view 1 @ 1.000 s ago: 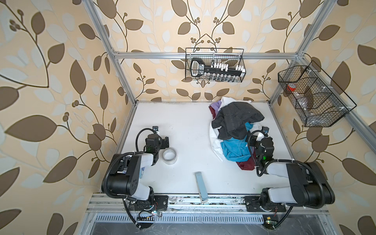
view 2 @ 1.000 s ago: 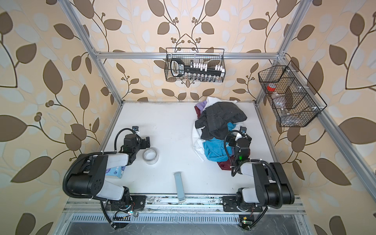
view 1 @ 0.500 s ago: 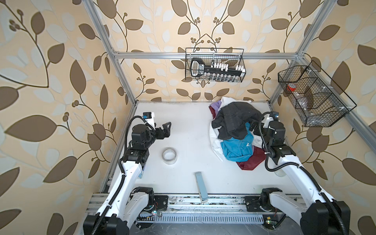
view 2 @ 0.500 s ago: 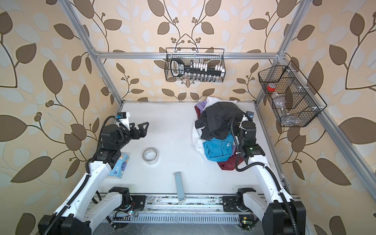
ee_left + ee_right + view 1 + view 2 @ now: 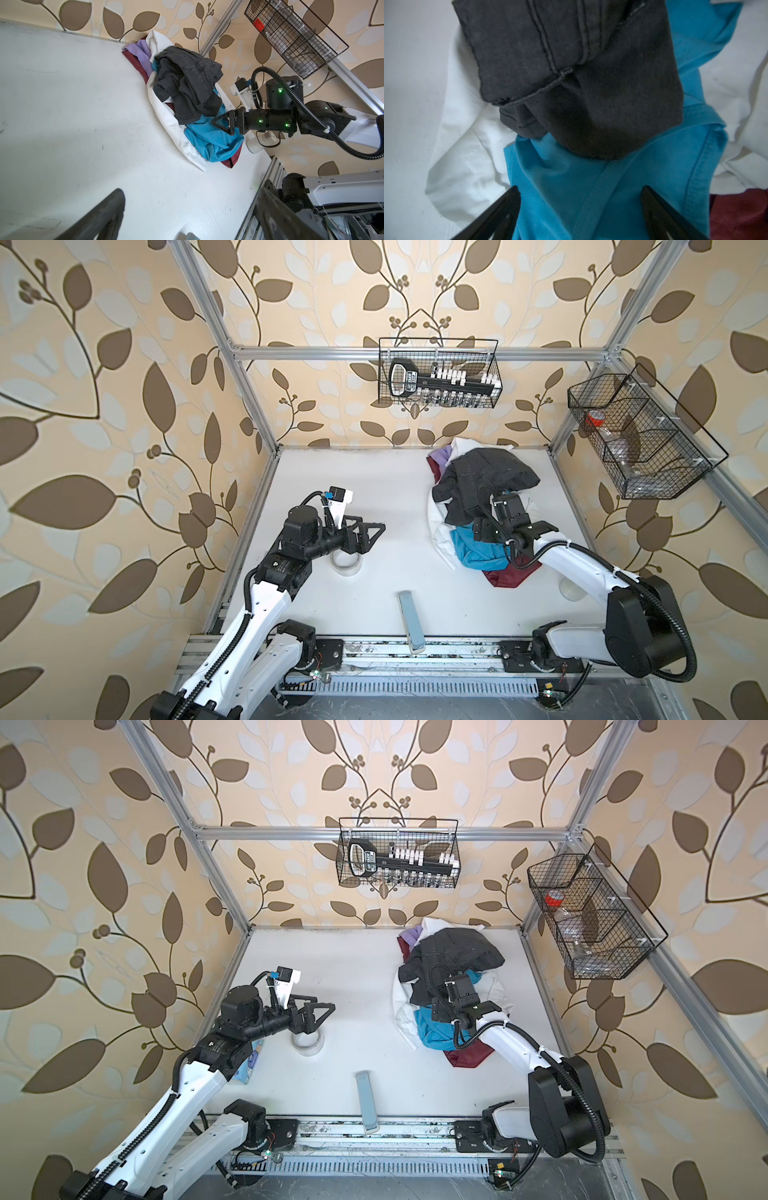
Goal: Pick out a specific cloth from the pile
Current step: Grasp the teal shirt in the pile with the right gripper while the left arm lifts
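i've got the right end effector (image 5: 580, 209) down on the cloth (image 5: 591, 187), fingers (image 5: 500, 209) spread wide w/ turquoise fabric between them, not pinched yet as far as i can see. from the left wrist cam the right end effector (image 5: 220, 124) sits at the edge where the dark grey denim garment (image 5: 187, 83) overlaps the cloth (image 5: 209, 143).

the cloth (image 5: 478, 549) is in the near half of the pile (image 5: 482, 506), on the right side of the tabletop (image 5: 365, 489) in both top views, partly under the denim, w/ a white shirt (image 5: 440, 539) under it on the left and a maroon piece (image 5: 513, 574) at the near end. lilac cloth (image 5: 441, 455) peeks out at the far end by the back wall.

left end effector (image 5: 368, 533) hovers above the tabletop, just beyond the tape roll (image 5: 345, 562), fingers apart, holding nothing, well apart from the pile. a flat grey-blue bar (image 5: 409, 624) lies near the front rail. two wire baskets hang on the walls: back (image 5: 438, 373) and right (image 5: 636, 439).
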`<state>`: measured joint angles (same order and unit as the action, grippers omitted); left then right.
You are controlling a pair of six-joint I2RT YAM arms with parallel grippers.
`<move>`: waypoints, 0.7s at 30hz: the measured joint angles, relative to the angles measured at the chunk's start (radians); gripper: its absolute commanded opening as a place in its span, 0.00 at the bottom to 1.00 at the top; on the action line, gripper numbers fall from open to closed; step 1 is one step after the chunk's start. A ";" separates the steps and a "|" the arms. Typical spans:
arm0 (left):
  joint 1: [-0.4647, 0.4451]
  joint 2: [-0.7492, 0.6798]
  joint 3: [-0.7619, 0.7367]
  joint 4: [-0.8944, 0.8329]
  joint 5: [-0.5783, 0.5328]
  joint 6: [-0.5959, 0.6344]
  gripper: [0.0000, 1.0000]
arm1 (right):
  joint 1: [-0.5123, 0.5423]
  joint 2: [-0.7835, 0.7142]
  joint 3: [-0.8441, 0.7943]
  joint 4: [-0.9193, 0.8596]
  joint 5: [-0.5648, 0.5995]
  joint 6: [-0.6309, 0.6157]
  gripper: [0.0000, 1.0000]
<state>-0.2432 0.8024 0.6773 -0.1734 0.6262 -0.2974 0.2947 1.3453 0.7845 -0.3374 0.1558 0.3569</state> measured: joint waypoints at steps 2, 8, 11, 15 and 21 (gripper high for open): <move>0.000 0.000 0.000 -0.004 0.003 0.000 0.99 | 0.002 0.006 -0.001 0.002 0.002 0.006 0.89; -0.001 -0.006 0.000 -0.012 0.003 0.000 0.99 | 0.006 0.064 -0.001 0.018 0.004 0.013 0.67; -0.007 -0.011 0.000 -0.012 0.003 0.000 0.99 | 0.006 0.101 -0.001 0.022 0.003 0.016 0.47; -0.007 -0.018 0.000 -0.013 0.003 0.000 0.99 | 0.009 0.134 -0.001 0.026 0.004 0.023 0.11; -0.007 -0.021 0.000 -0.015 0.003 0.001 0.99 | 0.026 0.119 0.021 -0.005 0.030 0.039 0.00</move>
<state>-0.2504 0.7815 0.6773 -0.1886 0.6296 -0.2966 0.3202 1.4647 0.8055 -0.3424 0.1856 0.3958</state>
